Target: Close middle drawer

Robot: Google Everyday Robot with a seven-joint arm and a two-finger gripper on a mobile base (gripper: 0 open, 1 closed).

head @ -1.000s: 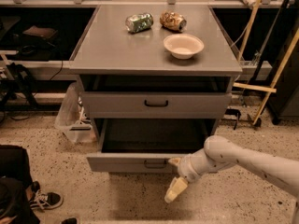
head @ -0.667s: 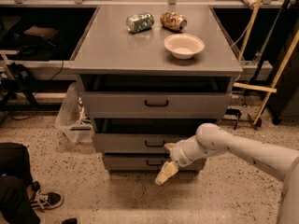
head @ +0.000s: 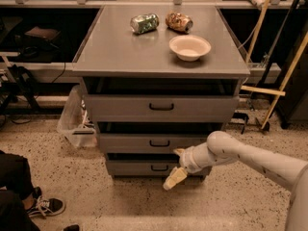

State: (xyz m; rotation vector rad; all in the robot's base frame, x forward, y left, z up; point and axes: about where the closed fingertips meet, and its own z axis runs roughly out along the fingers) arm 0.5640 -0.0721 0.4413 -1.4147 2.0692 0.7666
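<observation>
The grey cabinet (head: 159,69) has three stacked drawers. The middle drawer (head: 139,142) sits pushed in, its flat front nearly flush with the lowest drawer (head: 134,167), and its small dark handle (head: 159,143) shows at the centre. The top drawer (head: 161,107) stands a little further out. My gripper (head: 175,171) comes in from the right on a white arm, just below and right of the middle drawer's handle, in front of the lowest drawer. Its cream fingers (head: 174,178) point down and left and hold nothing.
On the cabinet top lie a green can (head: 144,23), a brown crumpled can (head: 179,21) and a cream bowl (head: 189,46). A clear plastic bin (head: 74,119) stands left of the cabinet. A person's black shoe (head: 45,206) is at lower left. Wooden poles (head: 284,81) lean at right.
The middle drawer stood pulled far out a second ago; it has slid in. My gripper moved left and toward the cabinet with it.
</observation>
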